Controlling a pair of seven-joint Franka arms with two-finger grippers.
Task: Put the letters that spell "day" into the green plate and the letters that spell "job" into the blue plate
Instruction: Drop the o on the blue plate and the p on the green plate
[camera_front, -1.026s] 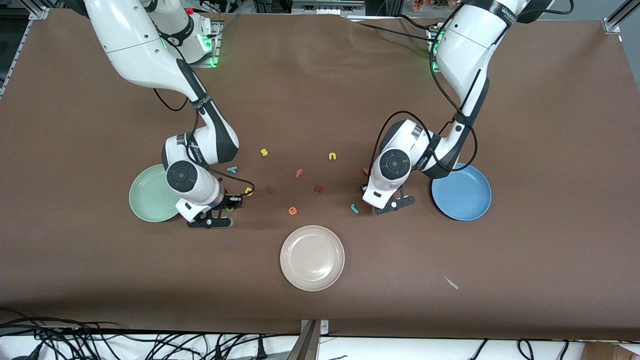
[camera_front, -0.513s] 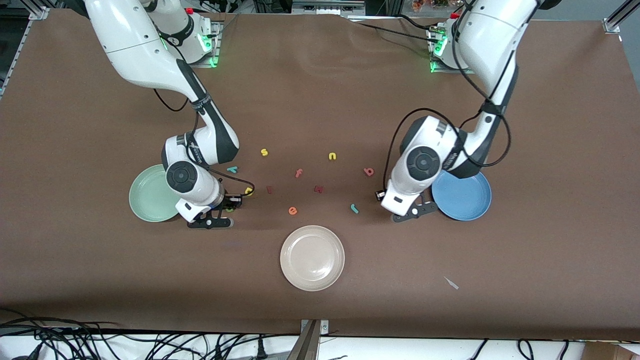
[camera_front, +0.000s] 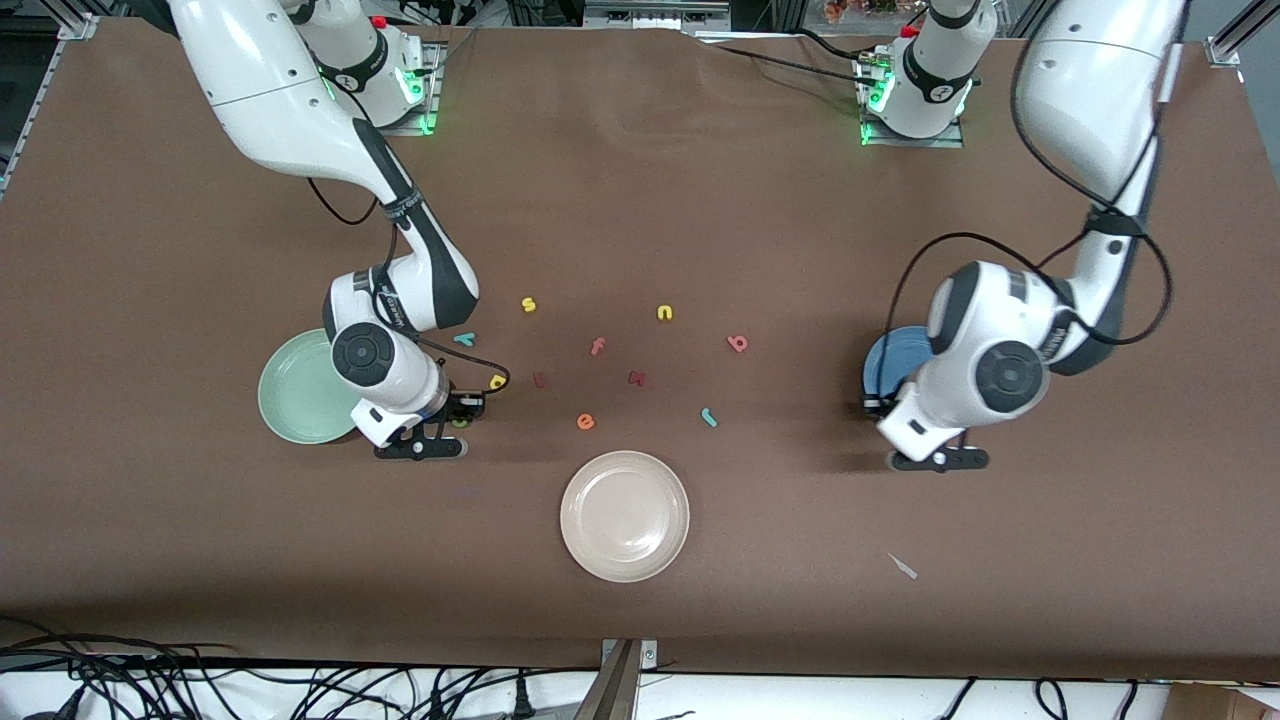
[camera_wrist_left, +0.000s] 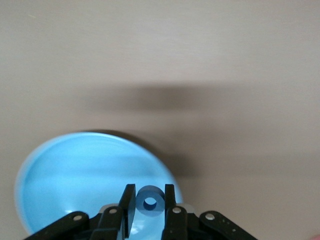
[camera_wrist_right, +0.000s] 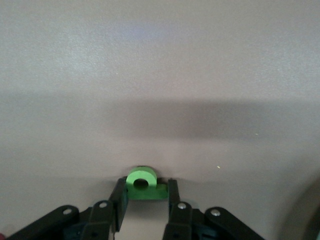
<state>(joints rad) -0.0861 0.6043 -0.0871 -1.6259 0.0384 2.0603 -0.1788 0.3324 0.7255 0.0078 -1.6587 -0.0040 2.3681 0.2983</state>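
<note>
Drop needed care: left hand (camera_wrist_left: 149, 210) clamped the blue o (camera_wrist_left: 150, 202) over the blue plate (camera_wrist_left: 75, 175), so release only once inside the rim. Right hand (camera_wrist_right: 145, 200) gripped the green d (camera_wrist_right: 141, 184) on the worktop (camera_front: 640, 200) beside the green plate (camera_front: 295, 395); lift straight before swinging over.

o (camera_wrist_left: 149, 202) over plate (camera_wrist_left: 65, 170), d (camera_wrist_right: 141, 183) beside plate (camera_front: 290, 400)

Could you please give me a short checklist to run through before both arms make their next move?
1. Left tool shut on the blue o: ok.
2. Left tool over the blue plate: ok, above its edge.
3. Right tool shut on the green d: ok.
4. Green d lifted off the table: not yet.
5. Green plate free to receive the d: ok, no letter shows on its visible part.
6. Teal j and red b in the blue plate: not ok, both on the table.
</note>
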